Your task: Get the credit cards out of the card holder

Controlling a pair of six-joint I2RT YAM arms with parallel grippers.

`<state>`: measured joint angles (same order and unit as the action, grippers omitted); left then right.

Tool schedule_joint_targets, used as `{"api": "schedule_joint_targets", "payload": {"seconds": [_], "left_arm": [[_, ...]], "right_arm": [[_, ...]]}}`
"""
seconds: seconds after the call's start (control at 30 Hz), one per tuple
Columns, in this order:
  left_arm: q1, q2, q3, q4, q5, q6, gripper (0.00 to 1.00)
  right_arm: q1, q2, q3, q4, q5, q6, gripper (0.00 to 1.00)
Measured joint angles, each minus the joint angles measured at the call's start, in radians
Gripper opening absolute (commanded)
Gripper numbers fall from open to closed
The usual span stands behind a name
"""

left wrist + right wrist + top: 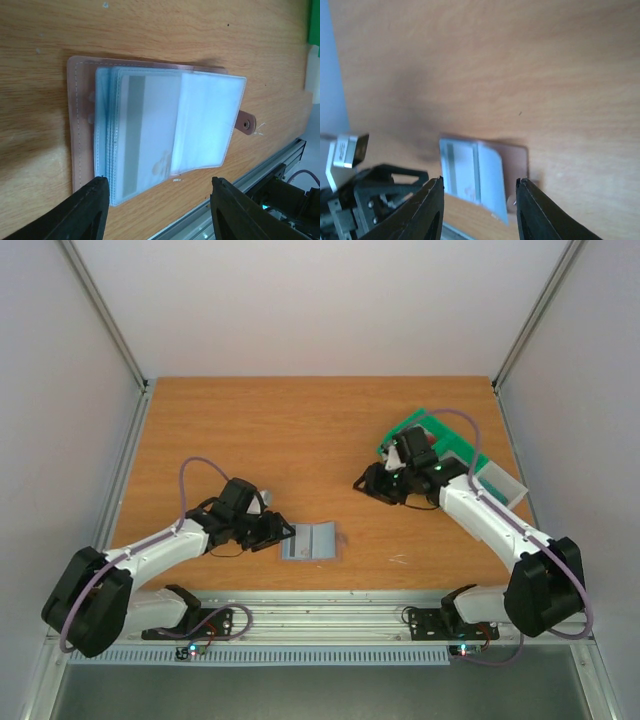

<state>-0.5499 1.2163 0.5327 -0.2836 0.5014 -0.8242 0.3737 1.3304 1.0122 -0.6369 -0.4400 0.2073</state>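
The card holder (pixel 311 540) lies spread open on the table near the front edge, tan-brown cover (pixel 76 125) down and clear sleeves (pixel 210 120) facing up. A pale credit card (pixel 145 135) with a grey stripe sits inside a sleeve. My left gripper (pixel 277 531) is at the holder's left edge, low over the table. In the left wrist view it (pixel 157 202) is open, and the holder's edge and bare wood show between its fingers. My right gripper (pixel 368 483) hangs above the table to the holder's upper right. It (pixel 480 200) is open and empty, and the holder (pixel 482 175) shows far below it.
A green compartmented tray (pixel 455 445) stands at the back right behind the right arm, with a small red thing (pixel 427 437) in it. The metal rail (pixel 330 615) runs along the table's front edge, close to the holder.
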Motion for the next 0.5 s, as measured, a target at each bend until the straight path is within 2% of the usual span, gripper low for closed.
{"api": "schedule_joint_targets", "payload": {"seconds": [0.2, 0.5], "left_arm": [[0.0, 0.001, -0.046, 0.042, 0.003, -0.034, 0.48], [0.0, -0.02, -0.072, 0.046, -0.002, -0.06, 0.48]], "right_arm": [[0.182, 0.04, -0.056, 0.075, 0.009, 0.055, 0.36], [0.346, 0.23, -0.063, 0.189, 0.029, 0.082, 0.33]]}}
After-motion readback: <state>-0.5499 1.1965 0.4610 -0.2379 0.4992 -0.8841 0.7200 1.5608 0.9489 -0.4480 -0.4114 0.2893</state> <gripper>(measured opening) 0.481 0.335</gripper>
